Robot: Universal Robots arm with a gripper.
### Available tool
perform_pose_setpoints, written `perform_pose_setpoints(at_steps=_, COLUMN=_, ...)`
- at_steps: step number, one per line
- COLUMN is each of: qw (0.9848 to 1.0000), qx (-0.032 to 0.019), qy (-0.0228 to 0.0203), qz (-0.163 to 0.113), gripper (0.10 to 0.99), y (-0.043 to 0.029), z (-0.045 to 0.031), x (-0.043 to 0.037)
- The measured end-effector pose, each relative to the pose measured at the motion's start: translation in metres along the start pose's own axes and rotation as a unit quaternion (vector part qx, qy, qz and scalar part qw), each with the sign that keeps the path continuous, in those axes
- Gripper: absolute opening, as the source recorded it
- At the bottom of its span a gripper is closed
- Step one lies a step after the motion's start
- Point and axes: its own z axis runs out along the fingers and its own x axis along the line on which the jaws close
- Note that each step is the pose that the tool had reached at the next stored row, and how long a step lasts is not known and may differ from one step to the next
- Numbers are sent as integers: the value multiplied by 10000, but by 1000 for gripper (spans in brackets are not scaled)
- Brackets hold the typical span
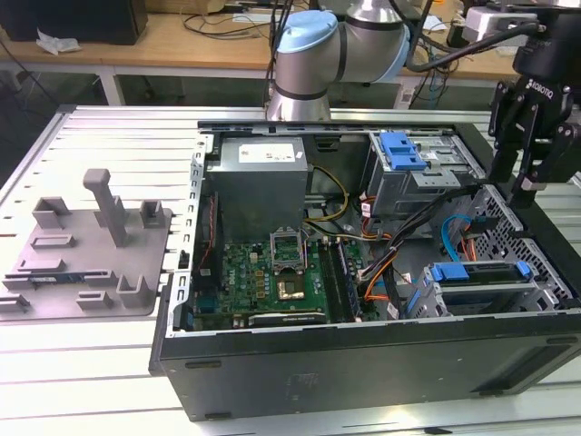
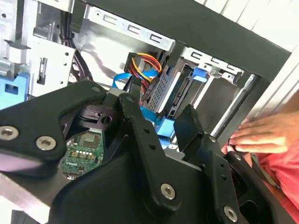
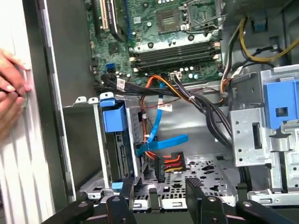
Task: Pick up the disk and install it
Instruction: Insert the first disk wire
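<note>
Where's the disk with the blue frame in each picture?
Exterior view: disk in the lower drive cage, at the exterior view's right.
Second wrist view: disk edge-on in that cage.
First wrist view: disk edge-on in that cage.
Shared landmark: the light-blue cable nearby.

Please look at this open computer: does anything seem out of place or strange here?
Yes. A person's hand rests on the table beside the computer case, close to where the gripper hangs with open jaws. Inside, a power plug with coloured wires seems to lie loose, joined to nothing.
</note>
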Motion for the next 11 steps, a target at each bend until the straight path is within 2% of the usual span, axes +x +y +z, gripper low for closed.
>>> perform_pose_setpoints(at_steps=1, qw=9998, qx=15, qy=215, qz=-8, gripper=561, y=4, z=-5, x=-34)
perform_pose_setpoints(at_steps=2, qw=9996, qx=-9, qy=297, qz=-18, gripper=561, y=8, z=-4, x=-64)
perform_pose_setpoints(at_steps=4, qw=9994, qx=-72, qy=333, qz=-30, gripper=561, y=12, z=1, x=-95)
perform_pose_setpoints(at_steps=6, qw=9991, qx=-197, qy=362, qz=-50, gripper=561, y=6, z=19, x=-150)
perform_pose_setpoints(at_steps=8, qw=9990, qx=-229, qy=368, qz=-52, gripper=561, y=8, z=48, x=-177)
perform_pose_setpoints(at_steps=11, qw=9990, qx=-237, qy=389, qz=-50, gripper=561, y=10, z=99, x=-204)
